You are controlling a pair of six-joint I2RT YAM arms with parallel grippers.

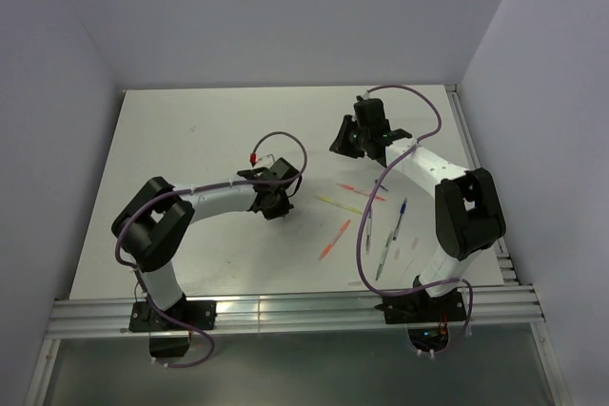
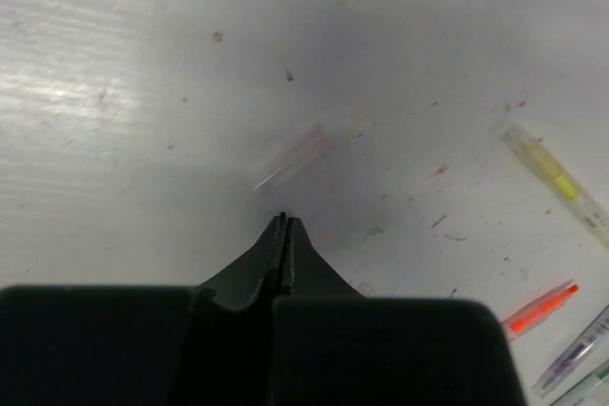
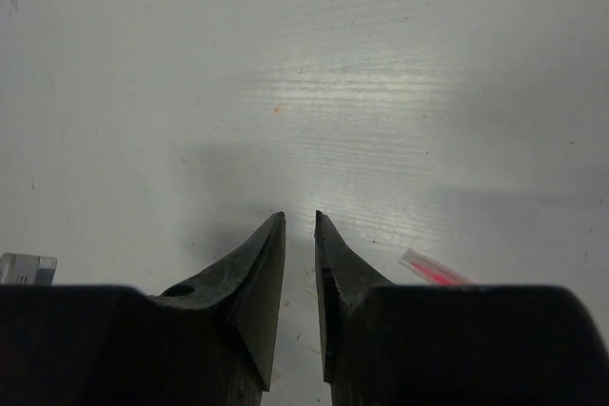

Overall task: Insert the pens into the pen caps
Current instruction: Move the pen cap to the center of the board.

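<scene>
My left claw [image 2: 285,223] is pinched fully together on nothing; a pale cap [image 2: 295,157] lies just ahead of its tips, not touching. My right claw [image 3: 298,223], toward the worktop's [image 1: 190,130] far right corner, stands narrowly parted and empty, a red-pink pen [image 3: 433,271] just beside it.

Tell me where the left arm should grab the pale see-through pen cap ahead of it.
Probably grip the pale translucent tube-like pen cap across its middle, from straight above. It lies flat and slanted on the white table, so set the jaws square to its length; the left gripper is shut.
</scene>
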